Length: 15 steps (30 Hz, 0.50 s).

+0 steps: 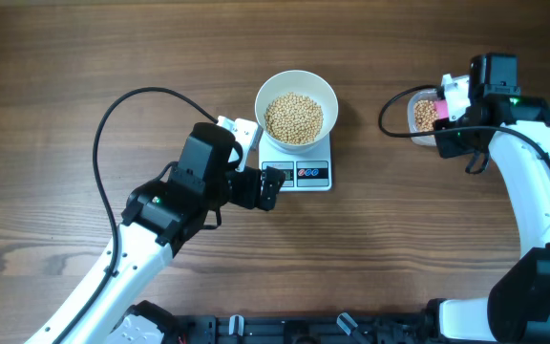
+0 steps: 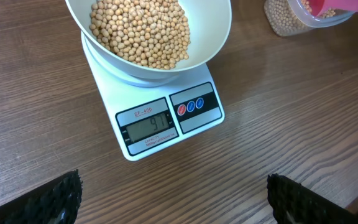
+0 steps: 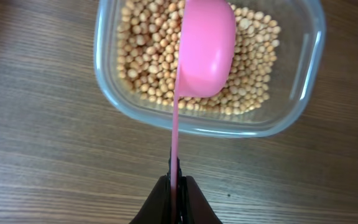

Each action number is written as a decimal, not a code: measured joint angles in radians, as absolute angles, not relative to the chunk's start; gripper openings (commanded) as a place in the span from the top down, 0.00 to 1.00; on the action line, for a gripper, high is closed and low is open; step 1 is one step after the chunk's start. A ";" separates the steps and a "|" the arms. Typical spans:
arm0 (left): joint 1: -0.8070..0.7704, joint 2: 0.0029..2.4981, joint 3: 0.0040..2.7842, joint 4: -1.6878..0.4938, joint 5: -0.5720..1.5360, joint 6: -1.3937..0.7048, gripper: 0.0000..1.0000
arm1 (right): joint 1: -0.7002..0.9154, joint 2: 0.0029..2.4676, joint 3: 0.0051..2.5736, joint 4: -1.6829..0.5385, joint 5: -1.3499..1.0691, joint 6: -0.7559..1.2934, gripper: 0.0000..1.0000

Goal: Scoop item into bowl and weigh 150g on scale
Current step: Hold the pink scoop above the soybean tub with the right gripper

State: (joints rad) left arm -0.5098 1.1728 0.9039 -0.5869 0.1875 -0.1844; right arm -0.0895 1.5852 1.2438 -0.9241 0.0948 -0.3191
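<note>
Your right jaws are clamped shut on the thin handle of the pink scoop [image 3: 204, 50]. Its cup sits straight ahead of them, over the beans [image 3: 148, 68] in the clear tub [image 3: 303, 93]. Your left jaws stand wide apart, holding nothing (only their dark tips show). Just ahead, between them, the scale [image 2: 166, 124] carries the white bowl [image 2: 213, 37] of beans on the table [image 2: 303, 112].
</note>
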 measured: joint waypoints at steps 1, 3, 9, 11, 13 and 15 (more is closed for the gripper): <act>-0.510 1.173 0.904 -0.587 0.187 -0.184 0.00 | -0.089 1.585 1.244 -0.927 0.086 -0.318 0.96; -0.510 1.173 0.904 -0.587 0.187 -0.184 0.00 | -0.089 1.585 1.244 -0.932 0.061 -0.316 0.96; -0.510 1.173 0.904 -0.587 0.187 -0.184 0.00 | -0.089 1.585 1.244 -0.933 -0.022 -0.316 0.96; -0.510 1.173 0.904 -0.587 0.187 -0.184 0.00 | -0.089 1.585 1.244 -0.933 -0.037 -0.315 0.96; -0.510 1.173 0.904 -0.587 0.187 -0.184 0.00 | -0.089 1.585 1.244 -0.933 -0.047 -0.310 0.96; -0.510 1.173 0.904 -0.587 0.187 -0.184 0.00 | -0.092 1.585 1.244 -0.933 -0.055 -0.303 0.96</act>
